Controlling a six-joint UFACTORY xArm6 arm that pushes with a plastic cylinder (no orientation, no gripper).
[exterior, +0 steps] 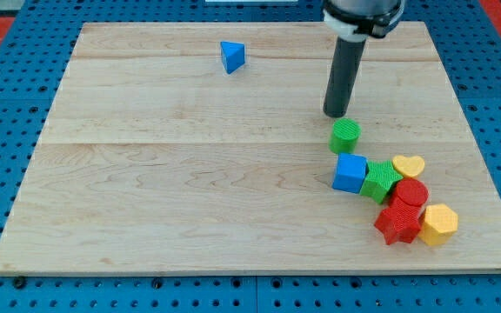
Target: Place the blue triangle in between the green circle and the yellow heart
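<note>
Toward the view's top, left of centre, the blue triangle (231, 56) sits alone on the tabletop (190, 191), well apart from the rest. My tip (335, 115) stands just above the green circle (345, 136); no grasping end effector shows. The yellow heart (408, 166) lies lower right, beside a green star. No writing is legible.

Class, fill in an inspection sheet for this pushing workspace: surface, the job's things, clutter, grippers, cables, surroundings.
Surface: wooden board, flat.
Job's things: blue triangle alone near the view's top; green circle and yellow heart at the view's right.
Clutter: blue cube, green star, red cylinder, red star, yellow hexagon, bunched together.
Grippers: none; my tip just above the green circle.
Cables: nothing seen.
Surroundings: blue pegboard.
</note>
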